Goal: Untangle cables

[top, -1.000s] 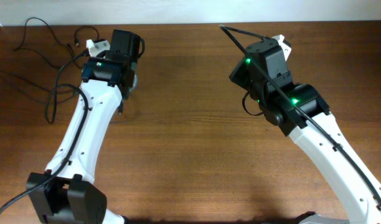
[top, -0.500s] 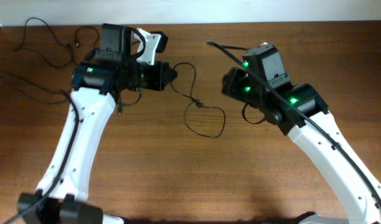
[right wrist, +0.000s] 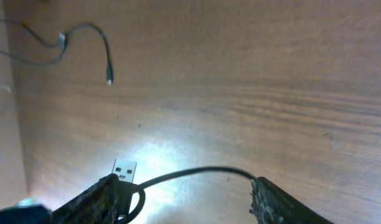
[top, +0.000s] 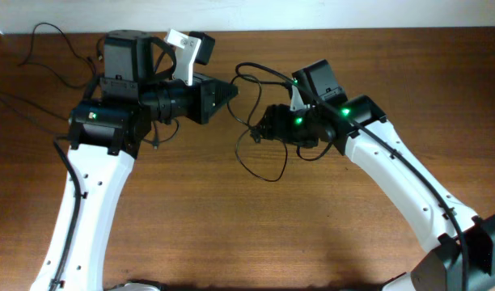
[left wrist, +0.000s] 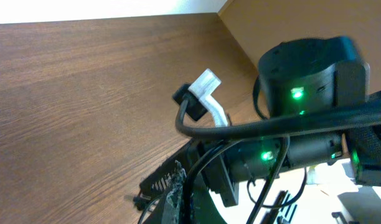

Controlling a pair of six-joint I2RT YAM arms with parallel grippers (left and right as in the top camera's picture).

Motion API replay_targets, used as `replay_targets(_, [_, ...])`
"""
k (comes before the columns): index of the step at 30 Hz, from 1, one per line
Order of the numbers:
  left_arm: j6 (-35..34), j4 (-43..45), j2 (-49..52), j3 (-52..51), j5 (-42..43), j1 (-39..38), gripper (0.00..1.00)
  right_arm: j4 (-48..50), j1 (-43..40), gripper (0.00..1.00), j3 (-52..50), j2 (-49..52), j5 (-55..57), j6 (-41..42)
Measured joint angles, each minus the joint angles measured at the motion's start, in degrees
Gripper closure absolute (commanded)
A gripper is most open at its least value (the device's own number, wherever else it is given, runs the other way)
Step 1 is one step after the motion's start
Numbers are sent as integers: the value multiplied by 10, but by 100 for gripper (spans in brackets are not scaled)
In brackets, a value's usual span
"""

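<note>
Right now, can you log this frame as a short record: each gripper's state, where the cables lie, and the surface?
left gripper: shut, tip pointing toward the right arm; whether it pinches a cord cannot be told
right gripper: open, fingers spread wide well above the table
black cord: arcs between the open fingers, not gripped
USB plug: beside one finger, in the air
loose cord: lies apart, farther off in the right wrist view
table: brown wood

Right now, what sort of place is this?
Probably a robotics lab or test bench: a left arm and a right arm, both white and black, work over a wooden table with thin black cables strewn on it.
</note>
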Motion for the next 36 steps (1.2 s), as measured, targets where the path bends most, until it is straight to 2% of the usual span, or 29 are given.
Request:
replay_targets(2, [-9, 7, 0, 0, 1, 0, 100, -9, 0, 23, 0, 3, -16, -3])
replay_targets(4, [-15, 10, 0, 0, -10, 1, 100, -10, 0, 1, 0, 4, -14, -23])
replay_targets(7, [-65, 10, -2, 0, -60, 16, 100, -22, -2, 1, 0, 4, 24, -106])
replay_targets(10, [-85, 6, -3, 0, -75, 32, 100, -39, -26, 1, 0, 4, 50, -140])
replay_targets(12, [-91, 3, -3, 0, -77, 36, 100, -43, -54, 1, 0, 4, 18, -209])
replay_targets(13, [-98, 3, -3, 0, -77, 36, 100, -54, -58, 1, 0, 4, -17, -263])
replay_targets(15, [-112, 3, -3, 0, -76, 36, 100, -63, -53, 2, 0, 4, -50, -317])
replay_targets(20, [-128, 11, -3, 0, -48, 36, 100, -7, -49, 0, -49, 6, -76, -355])
replay_targets(21, [-132, 12, -3, 0, -44, 36, 100, 10, -49, 10, -66, 7, -78, -350])
replay_targets(22, [-134, 14, -3, 0, -39, 36, 100, 23, -49, 25, -79, 7, -79, -344])
replay_targets(23, [-136, 16, -3, 0, -29, 36, 100, 44, -49, 48, -93, 7, -80, -340])
replay_targets(26, [-138, 27, -3, 0, 2, 36, 100, 85, -49, 96, -122, 8, -79, -316])
replay_targets(32, [-138, 21, -3, 0, 17, 42, 100, 95, -49, 96, -124, 8, 42, -195])
replay_targets(33, [-138, 16, -3, 0, 18, 49, 100, 95, -49, 84, -124, 8, 59, -181])
replay_targets(34, [-138, 14, -3, 0, 18, 54, 100, 95, -49, 66, -124, 8, 68, -172])
replay_targets(35, [-138, 13, -3, 0, 18, 59, 100, 96, -49, 54, -124, 8, 75, -162])
replay_targets(36, [-138, 13, -3, 0, 18, 61, 100, 100, -49, 48, -124, 8, 75, -163])
